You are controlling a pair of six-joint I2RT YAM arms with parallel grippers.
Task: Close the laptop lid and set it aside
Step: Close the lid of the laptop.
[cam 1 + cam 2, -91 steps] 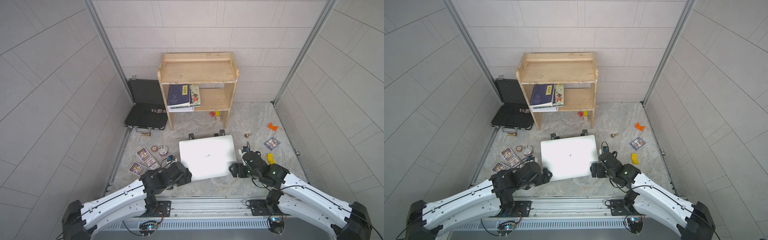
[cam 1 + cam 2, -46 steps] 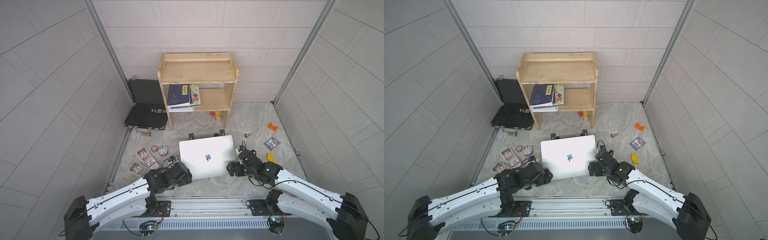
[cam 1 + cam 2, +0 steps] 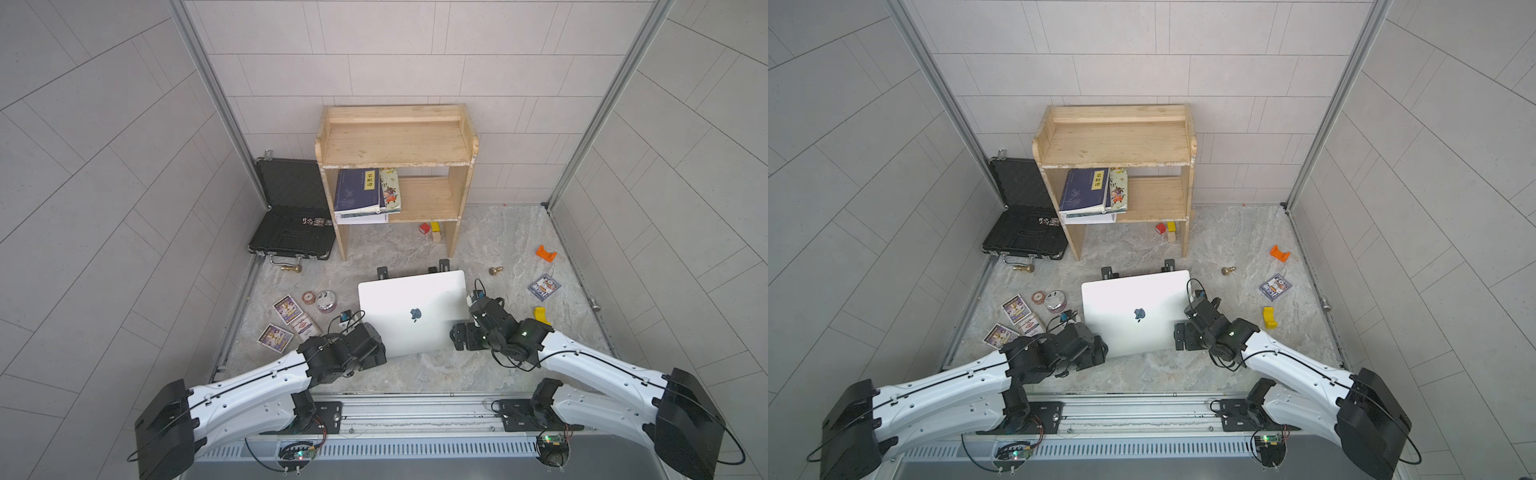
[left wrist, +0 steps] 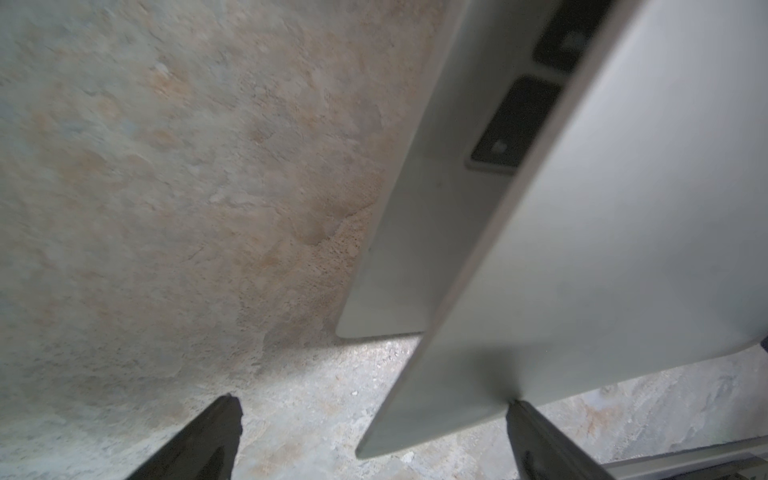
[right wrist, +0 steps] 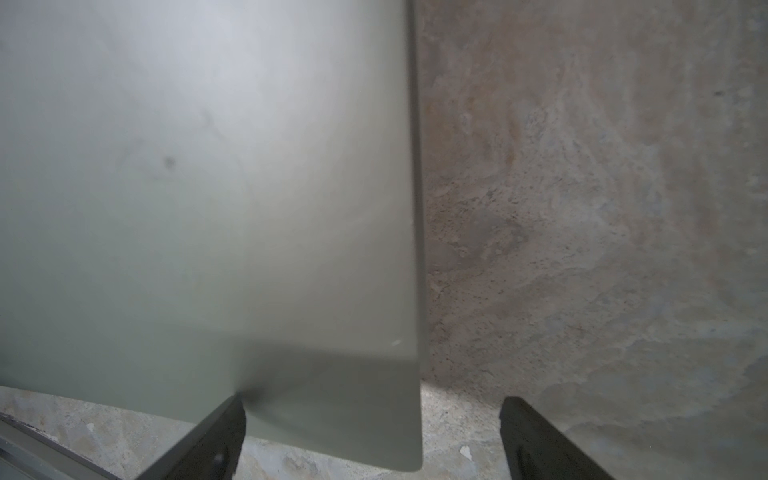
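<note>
The silver laptop sits mid-table with its lid (image 3: 411, 311) (image 3: 1136, 311) lowered, apple logo facing up. In the left wrist view the lid (image 4: 602, 249) still stands off the base (image 4: 415, 249), and black keys (image 4: 515, 124) show in the gap. My left gripper (image 3: 374, 349) (image 4: 372, 409) is open at the near left corner, with the lid's corner between its fingers. My right gripper (image 3: 459, 336) (image 5: 372, 405) is open at the near right corner. One of its fingertips (image 5: 232, 415) lies against the lid's (image 5: 208, 187) near edge.
Black stand feet (image 3: 384, 272) poke out behind the laptop. A wooden shelf (image 3: 395, 141) with books stands at the back, with an open black briefcase (image 3: 291, 232) to its left. Cards (image 3: 286, 309) and discs lie left of the laptop. A yellow block (image 3: 540, 313) and a card (image 3: 544, 286) lie to its right.
The lid has tilted down a little, so its logo now shows dark instead of glaring. My right gripper opened slightly wider and shifted left towards the lid's corner.
</note>
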